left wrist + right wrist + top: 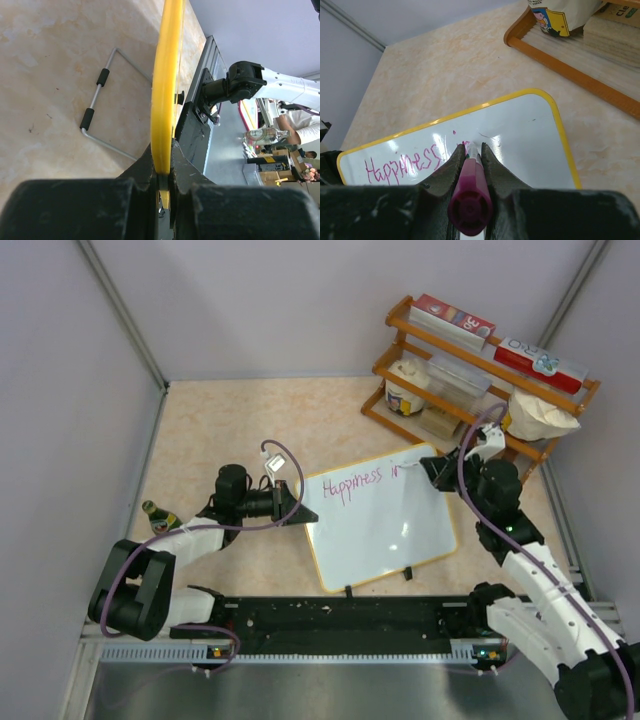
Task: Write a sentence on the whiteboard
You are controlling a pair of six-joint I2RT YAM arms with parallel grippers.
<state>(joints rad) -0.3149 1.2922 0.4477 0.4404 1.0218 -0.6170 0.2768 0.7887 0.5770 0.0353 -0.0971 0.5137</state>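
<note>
Well, counter [230, 420]: beige, marbled. Whiteboard [385, 530] mid-counter between my arms, sitting skewed. Yellow frame [162, 90] on its left edge pinched tight in my left jaws. Wooden rack [560, 66] in far right corner of counter, near board's far right corner. My right jaws closed snug on magenta marker [470, 200], tip touching board near its far edge, just after pink word "Happiness" [402, 167]. Few small pink strokes beside tip.

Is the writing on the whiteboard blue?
No, the writing on the whiteboard is pink, like the marker in the right gripper.
</note>
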